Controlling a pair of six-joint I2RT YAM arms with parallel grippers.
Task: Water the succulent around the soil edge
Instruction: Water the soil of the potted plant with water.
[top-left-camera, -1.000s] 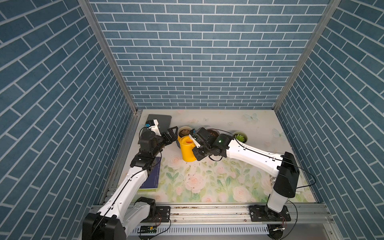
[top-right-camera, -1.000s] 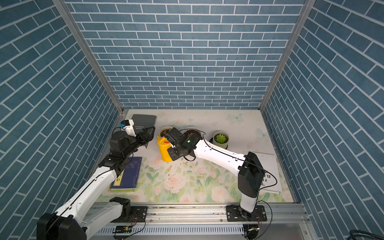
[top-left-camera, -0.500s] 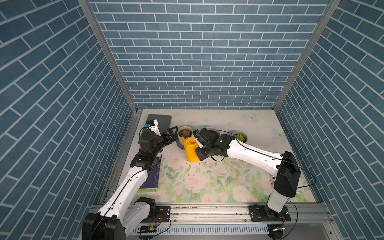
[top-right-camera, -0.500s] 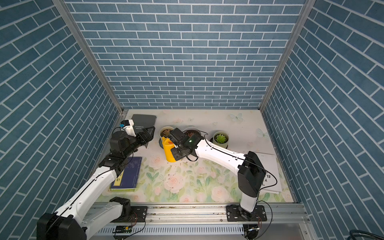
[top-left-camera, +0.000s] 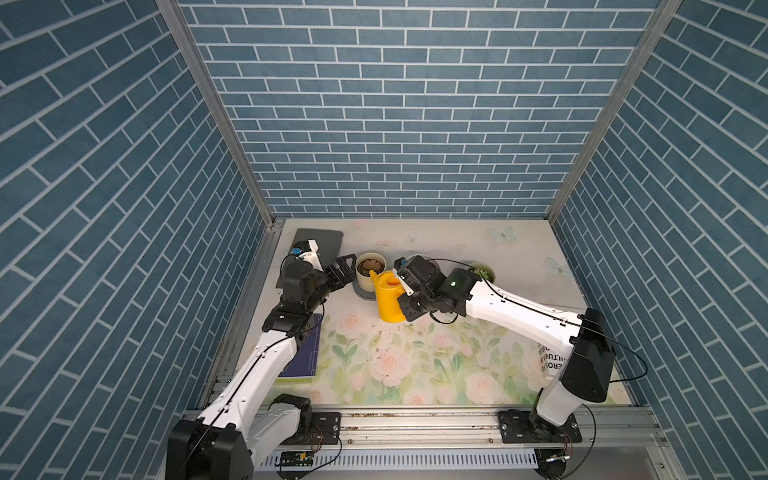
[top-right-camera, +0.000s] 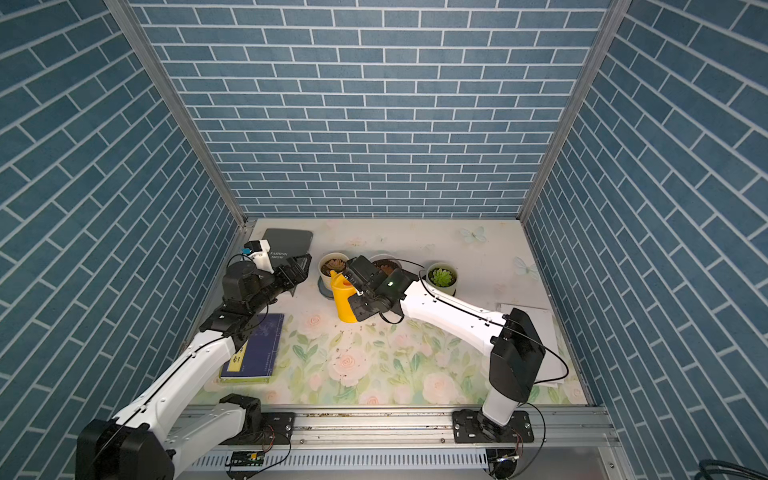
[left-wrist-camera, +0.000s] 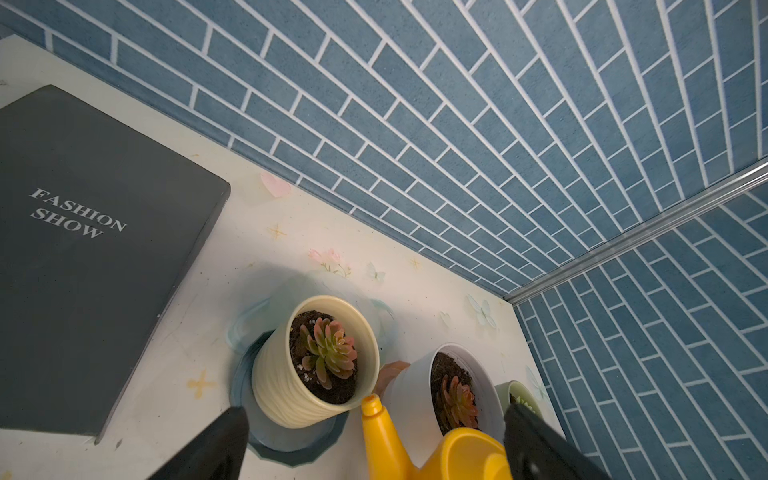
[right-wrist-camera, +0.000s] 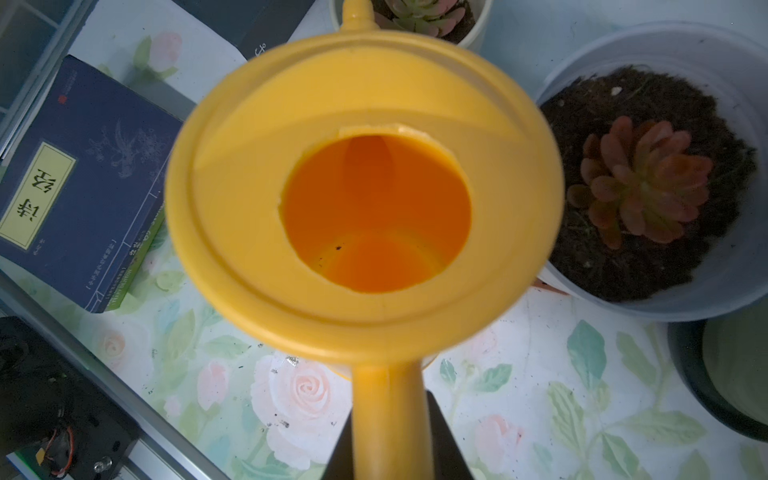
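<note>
The succulent, a dull reddish-green rosette, grows in a cream ribbed pot on a grey-blue saucer. The soil edge shows as a dark ring inside the rim. A yellow watering can stands upright just in front of the pot. Its spout tip is beside the pot's rim, outside it. My right gripper is shut on the can's handle. To the left of the pot, my left gripper hangs open and empty, its fingers apart.
A wider white pot holds an orange-red rosette right of the can. A pale green pot stands further right. A dark book lies at the back left, a blue book under my left arm, and papers at the right.
The right gripper has carried the watering can a little to the right, with the spout staying near the cream pot. The left arm has not moved.
</note>
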